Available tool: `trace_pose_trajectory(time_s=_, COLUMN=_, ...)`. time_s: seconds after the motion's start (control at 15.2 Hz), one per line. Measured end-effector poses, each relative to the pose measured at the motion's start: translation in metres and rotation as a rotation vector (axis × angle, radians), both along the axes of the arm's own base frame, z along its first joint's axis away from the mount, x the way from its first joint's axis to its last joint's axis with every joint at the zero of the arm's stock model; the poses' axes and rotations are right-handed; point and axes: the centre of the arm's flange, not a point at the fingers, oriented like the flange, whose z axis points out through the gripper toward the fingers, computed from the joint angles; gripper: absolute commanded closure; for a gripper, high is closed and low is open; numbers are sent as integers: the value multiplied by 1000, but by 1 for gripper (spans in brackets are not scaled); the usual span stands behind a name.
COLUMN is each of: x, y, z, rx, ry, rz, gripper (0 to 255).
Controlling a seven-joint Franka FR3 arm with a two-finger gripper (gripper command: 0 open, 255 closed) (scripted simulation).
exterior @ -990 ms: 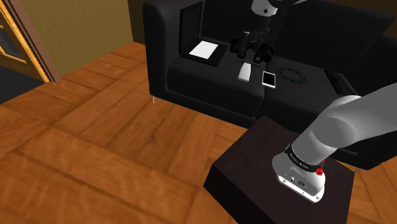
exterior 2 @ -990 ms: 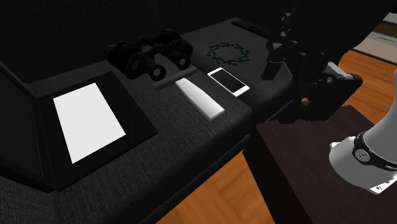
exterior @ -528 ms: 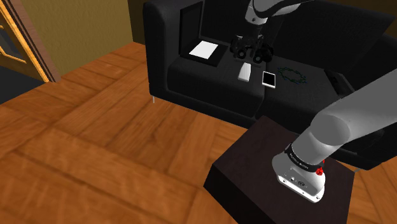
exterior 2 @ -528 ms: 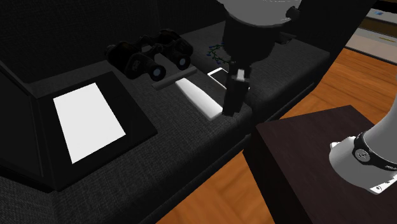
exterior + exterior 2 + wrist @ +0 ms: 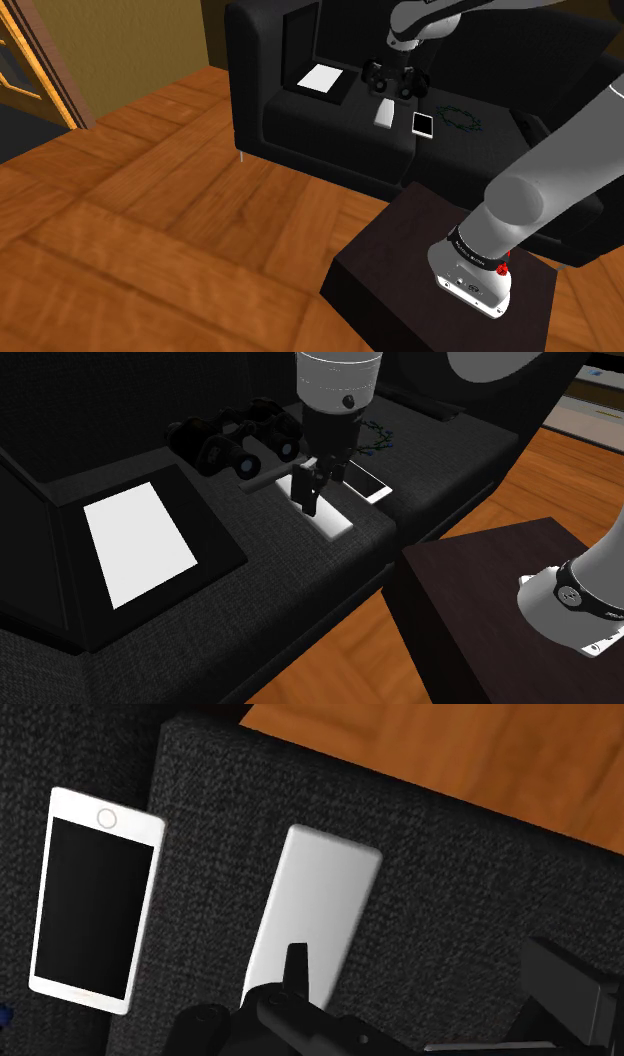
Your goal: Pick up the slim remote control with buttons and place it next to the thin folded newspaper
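Remote (image 5: 335, 520): plain white slab, flat on the black sofa (image 5: 300, 587) seat, near its front edge.
Phone (image 5: 362, 481): white-rimmed with a dark screen, just beside the remote on the second exterior view's right.
Binoculars (image 5: 232, 444): black, just behind the remote, farther back on the seat.
Laptop (image 5: 135, 540): open, black, with a white area on its base, well apart from the remote on the second exterior view's left.
Gripper (image 5: 311, 495): fingers apart, low over the remote's end nearer the binoculars, clasping nothing.
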Motion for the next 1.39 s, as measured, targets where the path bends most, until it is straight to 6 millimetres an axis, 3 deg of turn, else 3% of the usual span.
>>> trace_pose_trajectory(time_s=0.53, x=6, y=-89, z=-52, rx=30, ry=-17, rz=-307, gripper=0)
trace_pose_trajectory(time_s=1.06, x=5, y=-97, z=-94, rx=32, ry=-18, rz=-333, gripper=0)
trace_pose_trajectory(time_s=1.39, x=5, y=-98, z=-98, rx=31, ry=-19, rz=-333, gripper=0)
